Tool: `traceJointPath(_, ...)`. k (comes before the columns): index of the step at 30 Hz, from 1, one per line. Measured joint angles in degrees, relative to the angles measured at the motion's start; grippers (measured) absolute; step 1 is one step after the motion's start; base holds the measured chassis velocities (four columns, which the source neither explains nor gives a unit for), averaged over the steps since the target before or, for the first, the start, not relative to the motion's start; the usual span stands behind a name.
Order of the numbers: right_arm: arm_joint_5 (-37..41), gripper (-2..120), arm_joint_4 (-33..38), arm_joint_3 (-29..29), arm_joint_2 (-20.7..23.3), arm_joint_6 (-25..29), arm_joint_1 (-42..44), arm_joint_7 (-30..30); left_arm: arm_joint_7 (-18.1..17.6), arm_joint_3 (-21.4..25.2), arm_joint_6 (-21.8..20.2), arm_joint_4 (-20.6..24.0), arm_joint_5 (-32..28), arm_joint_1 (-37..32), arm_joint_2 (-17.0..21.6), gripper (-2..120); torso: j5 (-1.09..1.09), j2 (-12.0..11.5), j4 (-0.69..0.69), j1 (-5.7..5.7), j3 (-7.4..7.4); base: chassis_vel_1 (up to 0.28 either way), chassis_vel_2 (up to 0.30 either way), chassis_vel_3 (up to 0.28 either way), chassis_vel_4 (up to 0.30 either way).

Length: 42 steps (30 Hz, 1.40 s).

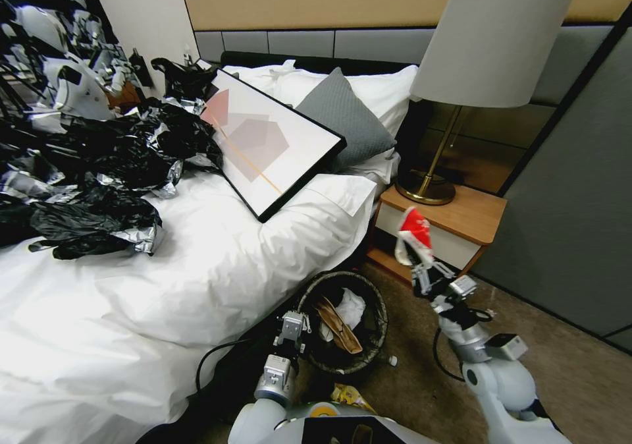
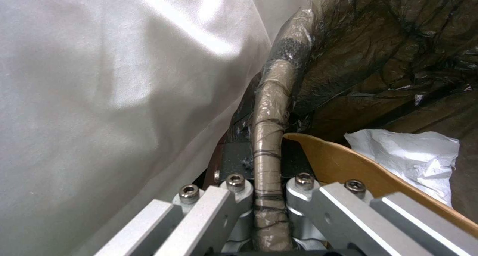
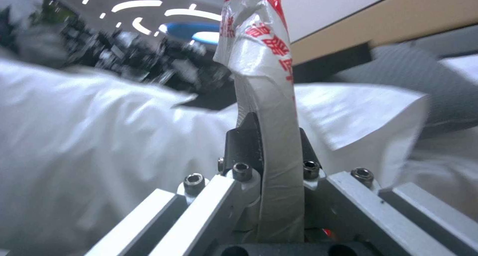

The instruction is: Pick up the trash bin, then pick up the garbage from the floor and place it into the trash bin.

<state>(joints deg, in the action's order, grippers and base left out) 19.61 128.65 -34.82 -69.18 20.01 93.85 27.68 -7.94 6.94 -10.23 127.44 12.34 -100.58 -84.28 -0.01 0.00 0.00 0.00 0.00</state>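
Your left tool (image 1: 294, 323) was clamped on the trash bin (image 1: 375, 305) at its lined rim, while your right tool (image 1: 416, 259) pinched a red-and-white wrapper (image 1: 415, 230), light, limp and probably slippery.

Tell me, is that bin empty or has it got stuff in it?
Partly filled: the trash bin, its rim clamped by the left gripper, holds a brown paper piece and white tissue.

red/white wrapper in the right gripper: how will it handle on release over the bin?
Probably floppy: the red-and-white wrapper bends and creases above the right gripper. Looks thin and light, so it may flutter rather than drop straight. The glossy film could be slippery, though clamped firmly now.
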Motion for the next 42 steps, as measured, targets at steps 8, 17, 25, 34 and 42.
traceJointPath(8, -10.8, 0, -2.1, 11.7, 2.7, -1.4, 0.8, -3.8, 0.1, 0.0, 0.0, 0.0, 0.4, 0.0, 0.0, 1, 0.01, 0.0, -0.01, 0.0, 0.0, 0.0, 0.0, 0.0, 0.0)
traceJointPath(17, -13.4, 0, -7.1, 14.3, 1.9, 0.0, 1.0, -4.0, 0.2, 0.0, -0.1, -0.3, 0.6, 0.0, 0.1, 1, 0.01, 0.0, -0.01, 0.0, 0.0, 0.0, 0.0, 0.0, 0.0)
traceJointPath(25, -14.3, 0, -10.3, 14.4, 0.9, 0.9, 0.5, -4.3, 0.3, -0.2, -0.1, -0.5, 0.7, 0.1, 0.2, 1, 0.0, 0.0, -0.01, 0.0, 0.0, 0.0, 0.0, 0.0, 0.0)
traceJointPath(34, -14.7, 8, -11.9, 12.6, 0.3, 2.3, 1.4, -4.3, 0.3, -0.2, -0.1, -0.4, 0.8, -0.2, 0.2, 1, 0.0, 0.0, -0.01, 0.0, 0.0, 0.0, 0.0, 0.0, 0.0)
traceJointPath(42, -14.4, 37, -12.1, 12.2, 0.3, 2.7, 1.4, -3.8, 0.3, -0.2, -0.1, -0.2, 0.8, -0.9, 0.1, 1, 0.01, 0.0, 0.0, 0.0, 0.0, 0.0, 0.0, 0.0, 0.0)
